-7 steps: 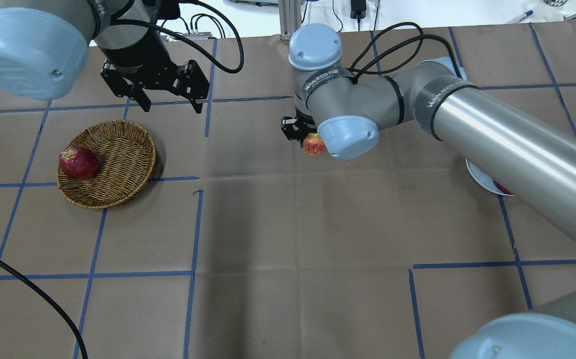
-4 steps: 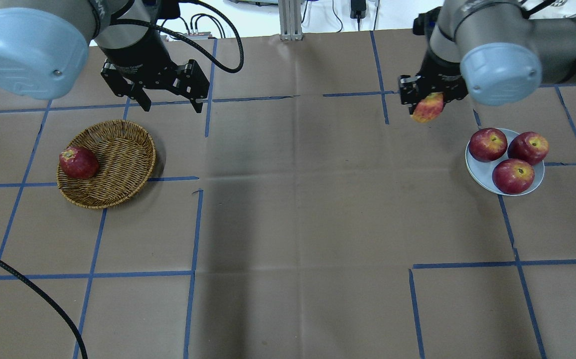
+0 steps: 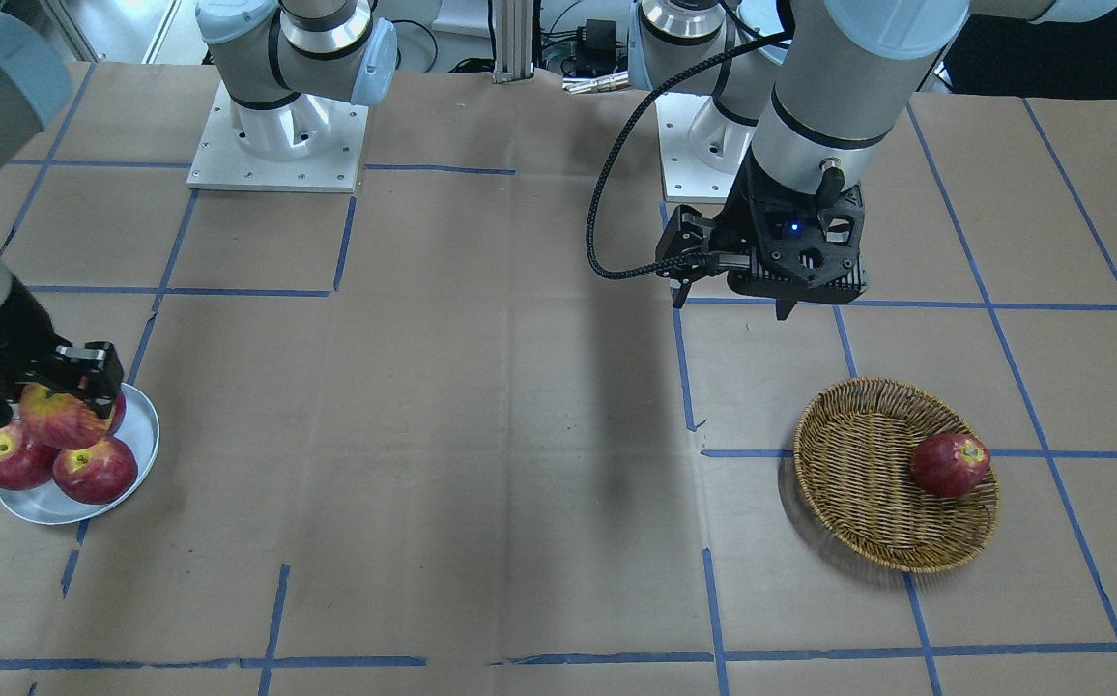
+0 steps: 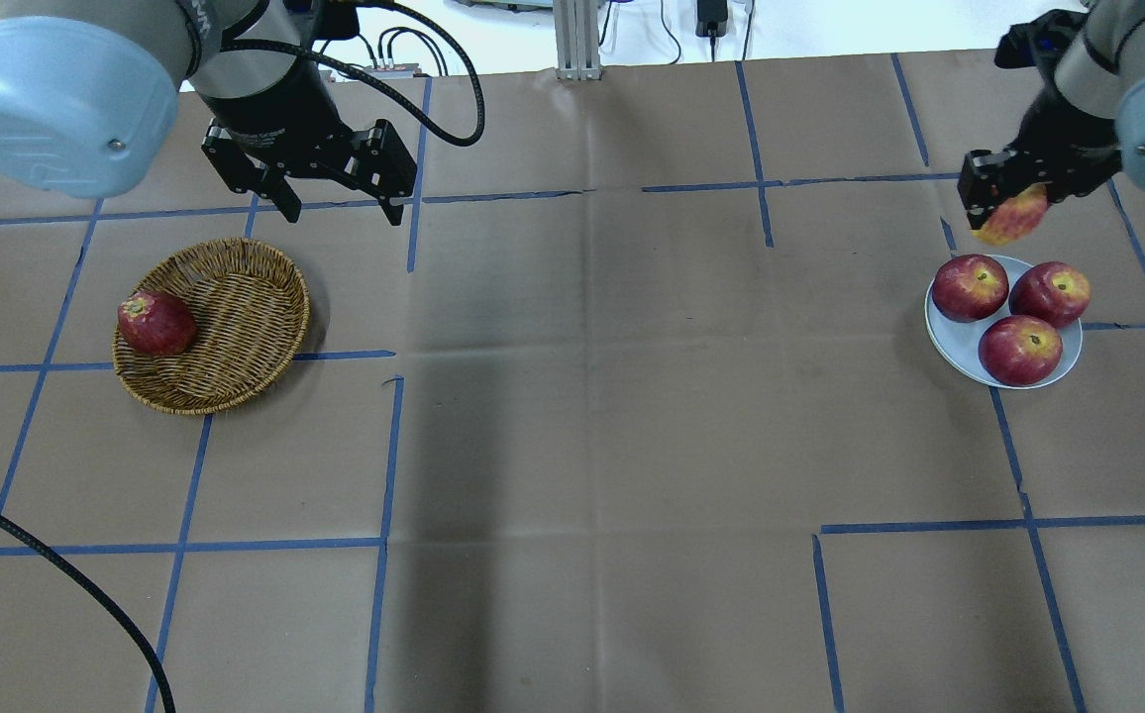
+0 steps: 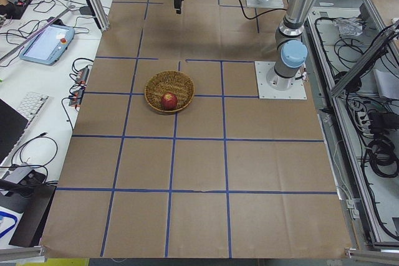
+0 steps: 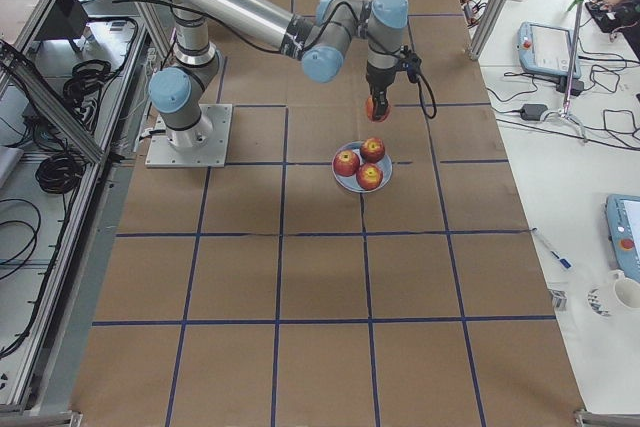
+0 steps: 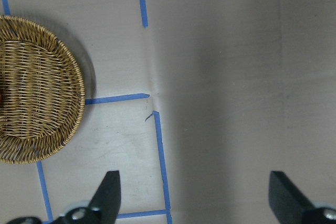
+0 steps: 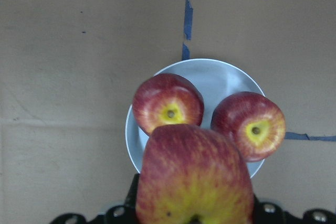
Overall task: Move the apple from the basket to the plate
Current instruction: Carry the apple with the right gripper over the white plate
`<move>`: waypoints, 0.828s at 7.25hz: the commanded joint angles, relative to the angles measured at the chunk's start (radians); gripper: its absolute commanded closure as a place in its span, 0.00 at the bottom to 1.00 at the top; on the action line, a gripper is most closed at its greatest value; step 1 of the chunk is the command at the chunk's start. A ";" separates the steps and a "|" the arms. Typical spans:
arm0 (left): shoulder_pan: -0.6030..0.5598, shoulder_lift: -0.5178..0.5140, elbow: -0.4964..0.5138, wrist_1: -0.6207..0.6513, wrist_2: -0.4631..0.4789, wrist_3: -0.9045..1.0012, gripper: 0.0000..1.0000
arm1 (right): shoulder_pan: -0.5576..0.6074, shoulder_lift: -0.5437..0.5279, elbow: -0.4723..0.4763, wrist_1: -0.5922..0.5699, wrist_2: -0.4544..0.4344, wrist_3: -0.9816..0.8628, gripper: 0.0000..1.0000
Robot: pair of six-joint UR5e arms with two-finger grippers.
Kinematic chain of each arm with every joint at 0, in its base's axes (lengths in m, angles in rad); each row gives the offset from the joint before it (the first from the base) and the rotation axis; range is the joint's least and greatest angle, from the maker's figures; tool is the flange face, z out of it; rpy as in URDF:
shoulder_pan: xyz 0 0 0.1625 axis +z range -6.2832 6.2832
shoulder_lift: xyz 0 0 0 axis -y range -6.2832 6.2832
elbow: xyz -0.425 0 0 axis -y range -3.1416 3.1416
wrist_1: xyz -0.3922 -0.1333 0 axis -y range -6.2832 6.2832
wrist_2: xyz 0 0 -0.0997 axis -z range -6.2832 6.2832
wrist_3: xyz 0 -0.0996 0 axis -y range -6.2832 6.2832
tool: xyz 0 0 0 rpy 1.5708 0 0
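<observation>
Crowding is the worry: the right pincer clamps the apple aloft by the far rim of the plate, on the right of the desk. Three red apples fill that plate, so a release could roll off. Left pincer gapes open near the basket.

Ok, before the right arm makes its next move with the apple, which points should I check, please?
1. The apple is clamped in the right pincer: ok.
2. It hangs higher than the three apples on the plate: ok.
3. It is centred over the plate: cannot tell.
4. Free room on the plate: not ok, it looks crowded.
5. The left pincer is open, away beside the basket: ok.
</observation>
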 commanded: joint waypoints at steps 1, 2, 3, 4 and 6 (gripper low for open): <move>0.000 0.000 0.000 0.000 0.000 0.001 0.02 | -0.071 0.007 0.093 -0.084 0.007 -0.090 0.41; 0.000 -0.002 0.000 0.000 0.000 0.001 0.02 | -0.071 0.010 0.116 -0.126 0.007 -0.090 0.41; 0.000 0.000 -0.002 -0.002 0.001 0.001 0.02 | -0.071 0.037 0.125 -0.148 0.005 -0.090 0.41; 0.000 -0.002 -0.002 -0.002 0.002 0.001 0.02 | -0.071 0.047 0.124 -0.149 0.007 -0.087 0.40; 0.000 -0.003 -0.002 -0.002 0.002 0.001 0.02 | -0.071 0.056 0.125 -0.151 0.007 -0.085 0.40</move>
